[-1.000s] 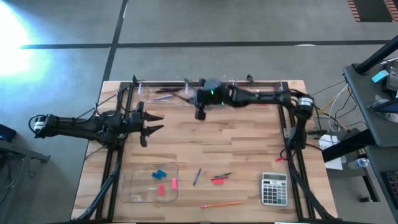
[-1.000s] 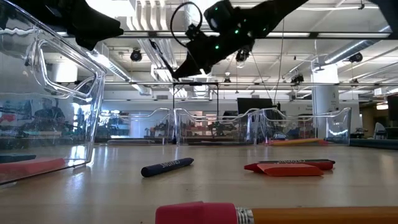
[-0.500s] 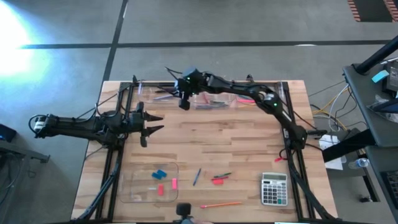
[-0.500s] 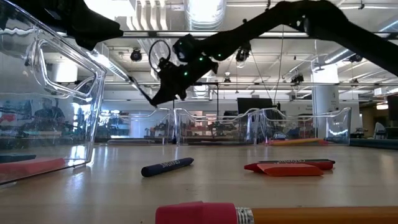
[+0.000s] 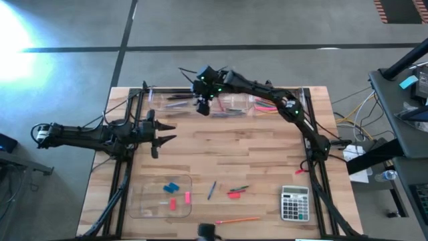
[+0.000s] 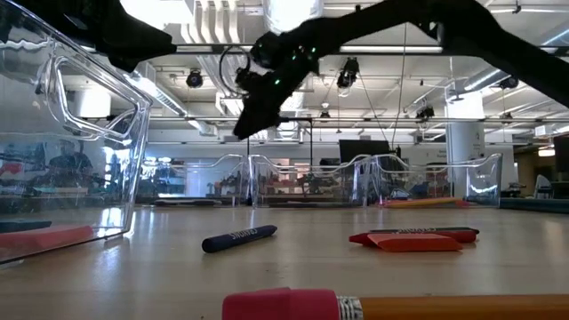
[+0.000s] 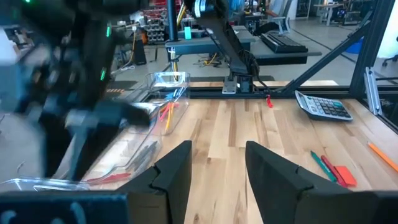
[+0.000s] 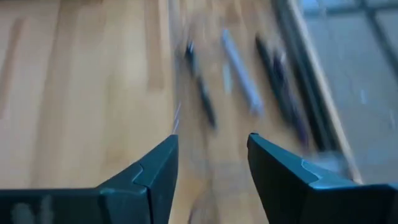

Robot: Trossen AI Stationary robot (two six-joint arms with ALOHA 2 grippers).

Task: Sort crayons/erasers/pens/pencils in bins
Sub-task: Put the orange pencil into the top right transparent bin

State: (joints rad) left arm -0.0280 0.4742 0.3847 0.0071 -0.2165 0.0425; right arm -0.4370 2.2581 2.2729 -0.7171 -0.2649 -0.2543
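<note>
- High view: the right jaws [image 5: 203, 107] hang over the left bin [image 5: 175, 102] of the clear row at the counter's 12 o'clock edge; their spread is too small to read here. The left jaws [image 5: 162, 132] wait at 9 o'clock, spread and empty. The shallow tray [image 5: 148, 201] at 7 o'clock holds a blue eraser [image 5: 172, 187] and pink pieces. A dark blue crayon, a red crayon [image 5: 233, 195] and an orange pencil [image 5: 238, 219] lie loose near 6 o'clock, the calculator [image 5: 294, 203] at 5 o'clock.
- Low view: the crayons and pencil lie flat on the wood, well apart.
- Left wrist view: two fingers stand apart, nothing between them.
- Right wrist view: the fingers stand apart and empty above dark pens [image 8: 202, 93] lying in the bin.
- Handling, as I judge it: these sticks are light, stiff and prone to roll; pinch one across its middle. Crayons may snap; erasers are small and grippy.
</note>
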